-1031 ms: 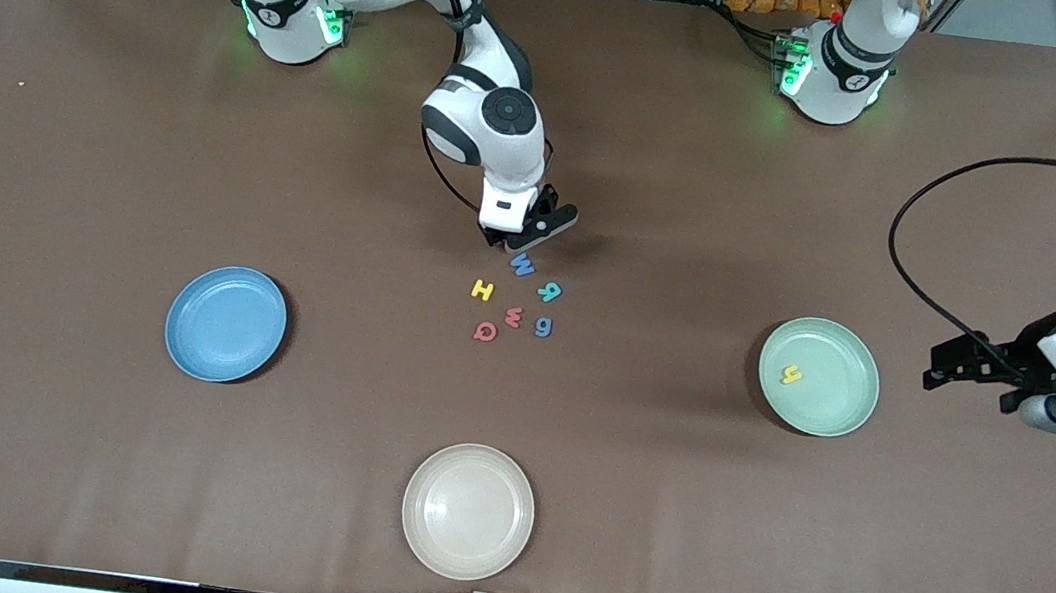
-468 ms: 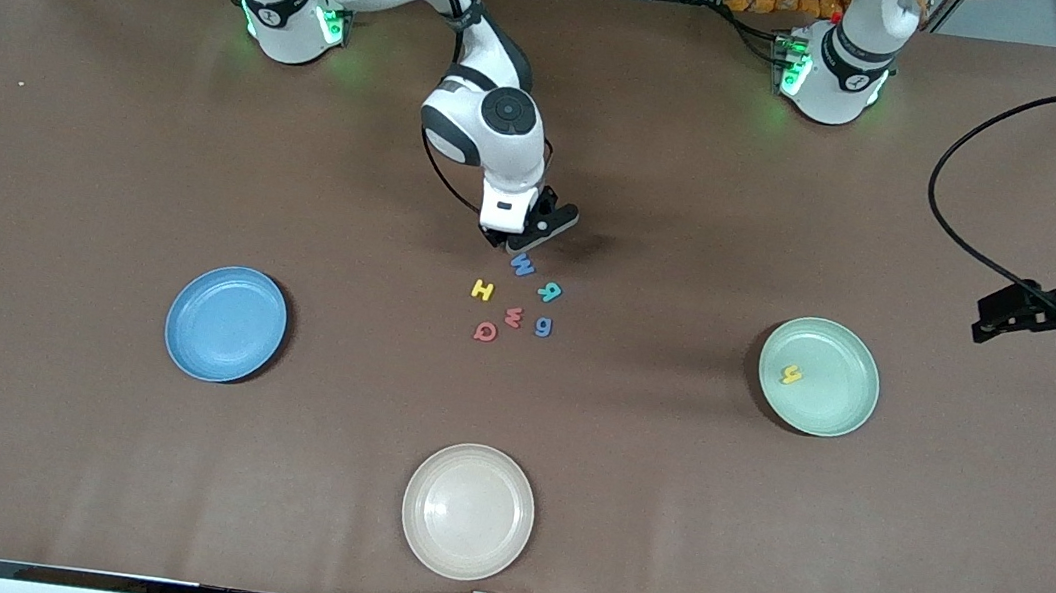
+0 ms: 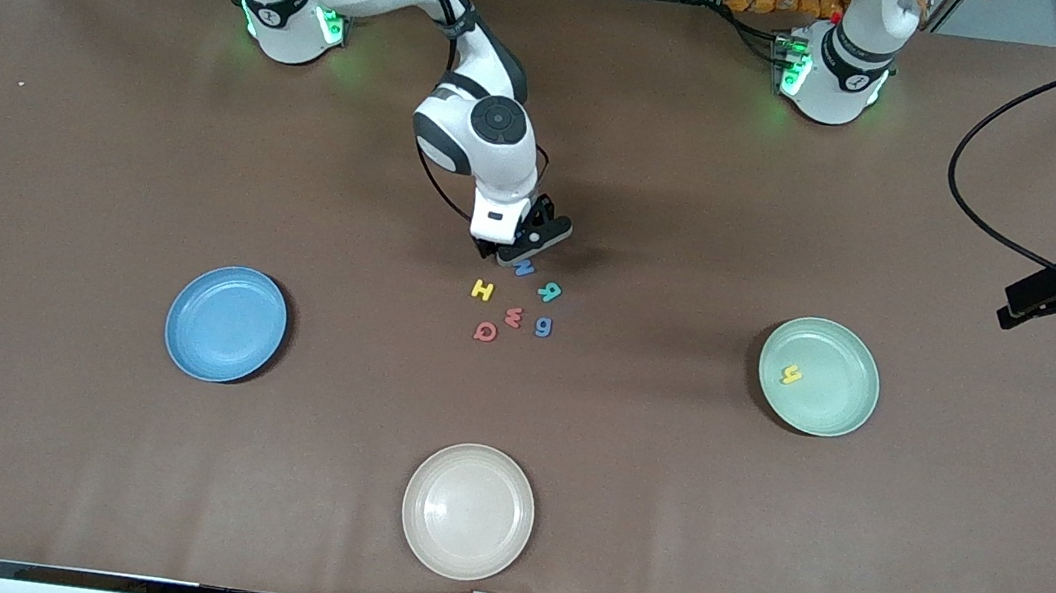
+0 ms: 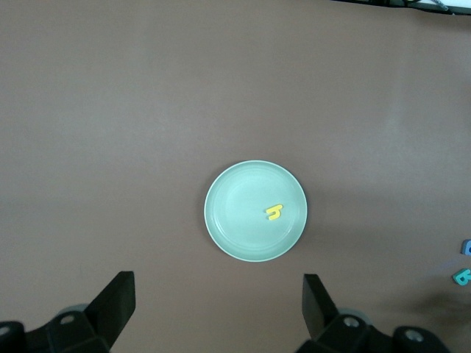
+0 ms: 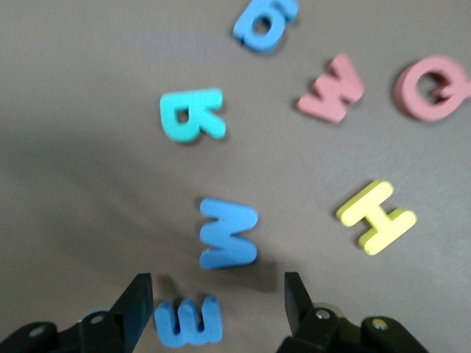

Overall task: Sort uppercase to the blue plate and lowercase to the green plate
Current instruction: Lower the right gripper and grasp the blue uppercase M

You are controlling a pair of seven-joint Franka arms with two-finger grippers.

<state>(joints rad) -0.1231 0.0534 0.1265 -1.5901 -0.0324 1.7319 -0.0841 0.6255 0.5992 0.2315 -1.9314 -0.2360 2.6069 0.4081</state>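
Right tool [image 5: 213, 309] hangs low over the letter cluster at mid-worktop, fingers [image 5: 136, 312] spread, holding nothing. Between them lies the blue m [image 5: 188, 321], with the blue W [image 5: 228, 233] just beside it; I judge one of these to be the next pick. Around them lie the teal R [image 5: 191, 114], yellow H [image 5: 377, 217], red w [image 5: 331, 88], red Q [image 5: 434, 87] and blue g [image 5: 263, 22], all flat on the worktop [image 3: 105, 134] and apart from one another.

These letters look thin, light and fairly stiff, probably foam or plastic, so little squeeze is needed; they could skid or flip if one finger lands first. Taking a letter across its narrow width, with fingertips down at the worktop, seems safest.

The blue plate [image 3: 225, 323] sits toward the right arm's end, bare. The green plate [image 3: 818, 376] sits toward the left arm's end with the yellow h [image 3: 790, 374] in it. A cream plate [image 3: 467, 511] lies nearest the front camera.

Left tool [image 4: 217, 309] waits high over the worktop near the green plate, wide open, with nothing in it.
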